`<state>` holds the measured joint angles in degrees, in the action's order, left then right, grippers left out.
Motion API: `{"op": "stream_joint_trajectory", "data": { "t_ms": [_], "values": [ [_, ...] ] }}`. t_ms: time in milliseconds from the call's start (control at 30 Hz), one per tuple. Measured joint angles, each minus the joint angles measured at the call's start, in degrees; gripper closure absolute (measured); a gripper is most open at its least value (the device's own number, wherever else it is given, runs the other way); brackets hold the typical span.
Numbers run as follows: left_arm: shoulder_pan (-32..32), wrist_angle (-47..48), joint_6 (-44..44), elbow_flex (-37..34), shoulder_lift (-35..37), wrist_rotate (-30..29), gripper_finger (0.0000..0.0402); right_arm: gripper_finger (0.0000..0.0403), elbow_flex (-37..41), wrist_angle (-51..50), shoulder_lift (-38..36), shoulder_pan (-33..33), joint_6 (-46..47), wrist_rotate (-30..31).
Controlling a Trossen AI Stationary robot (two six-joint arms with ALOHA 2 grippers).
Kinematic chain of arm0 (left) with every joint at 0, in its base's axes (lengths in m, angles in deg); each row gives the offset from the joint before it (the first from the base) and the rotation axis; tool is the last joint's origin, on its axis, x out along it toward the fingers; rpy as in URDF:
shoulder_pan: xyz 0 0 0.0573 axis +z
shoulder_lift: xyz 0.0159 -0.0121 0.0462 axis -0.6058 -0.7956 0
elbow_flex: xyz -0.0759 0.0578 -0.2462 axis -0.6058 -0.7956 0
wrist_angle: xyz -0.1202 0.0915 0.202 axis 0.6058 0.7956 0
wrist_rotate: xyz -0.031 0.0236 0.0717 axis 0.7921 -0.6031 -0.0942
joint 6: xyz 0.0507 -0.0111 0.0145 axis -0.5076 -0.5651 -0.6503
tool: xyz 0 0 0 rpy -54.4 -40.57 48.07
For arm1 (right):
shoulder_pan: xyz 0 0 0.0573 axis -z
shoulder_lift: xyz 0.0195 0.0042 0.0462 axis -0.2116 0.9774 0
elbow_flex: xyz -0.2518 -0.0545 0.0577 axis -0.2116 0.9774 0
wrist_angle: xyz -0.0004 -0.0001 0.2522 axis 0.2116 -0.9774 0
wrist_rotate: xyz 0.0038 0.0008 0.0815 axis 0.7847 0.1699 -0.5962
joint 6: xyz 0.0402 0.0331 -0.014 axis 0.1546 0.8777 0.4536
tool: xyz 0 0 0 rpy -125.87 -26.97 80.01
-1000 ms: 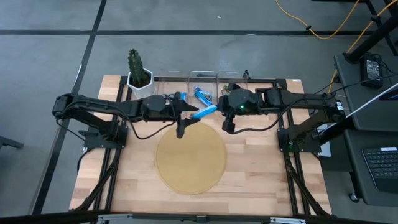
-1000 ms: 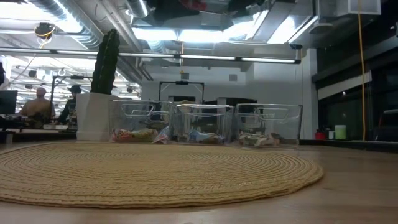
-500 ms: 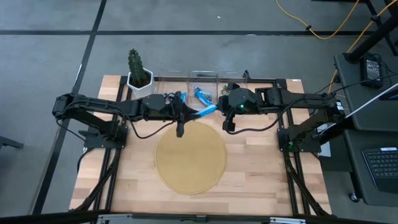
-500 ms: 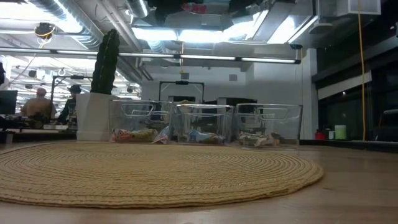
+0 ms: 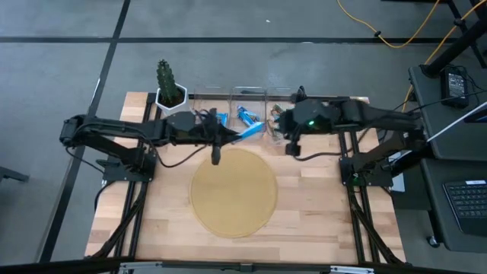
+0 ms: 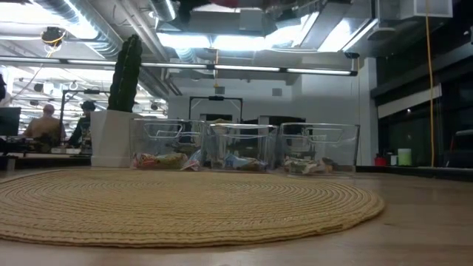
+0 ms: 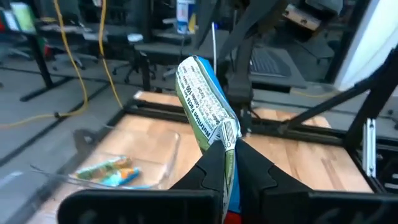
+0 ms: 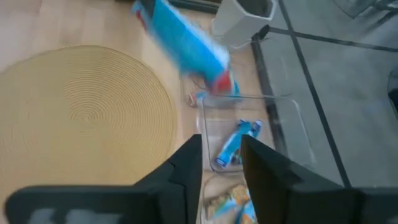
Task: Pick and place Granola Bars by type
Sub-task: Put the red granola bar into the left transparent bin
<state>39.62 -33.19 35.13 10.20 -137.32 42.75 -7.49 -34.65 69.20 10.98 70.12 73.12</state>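
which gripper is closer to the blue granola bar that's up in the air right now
Left. The left gripper is shut on the blue granola bar, pinching its lower end. The right gripper has let go and sits off to the bar's right, near the clear bins.

We see a bright blue bar (image 7: pixel 205 112) with white print in the black left hand (image 7: pixel 229 171), a tan spiral-woven mat (image 5: pixel 233 190) on the pale wood surface (image 5: pixel 319 205), a green cactus (image 5: pixel 165 76).
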Motion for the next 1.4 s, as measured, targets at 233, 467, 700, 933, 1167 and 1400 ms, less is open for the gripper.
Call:
{"op": "stream_joint_trajectory", "data": {
  "t_ms": [233,467,700,933,1167,1400],
  "values": [
    [-0.1,6.7,-1.4,0.0,9.4,-5.0,0.0394,0.0273,-8.4,-10.4,-1.8,0.0,5.9,5.9],
    [-1.5,17.4,-0.9,1.0,17.2,-12.5,0.0395,0.0279,-2.0,-9.9,-9.1,-0.9,9.2,14.2],
    [1.7,38.0,-3.9,18.0,15.6,-15.3,0.0395,0.0291,10.5,-1.0,-16.1,-0.9,7.6,7.9],
    [7.5,50.5,-5.0,30.0,9.9,-15.5,0.0395,0.0291,17.0,8.1,-17.6,-0.9,4.0,4.9],
    [20.9,52.2,-7.0,30.4,6.3,-15.1,0.0393,0.0292,18.1,8.1,-17.5,-0.9,1.5,4.9],
    [31.7,52.2,-6.6,30.4,1.0,-5.6,0.0391,0.0292,18.1,8.1,-17.5,-0.9,-0.5,4.9]
  ]
}}
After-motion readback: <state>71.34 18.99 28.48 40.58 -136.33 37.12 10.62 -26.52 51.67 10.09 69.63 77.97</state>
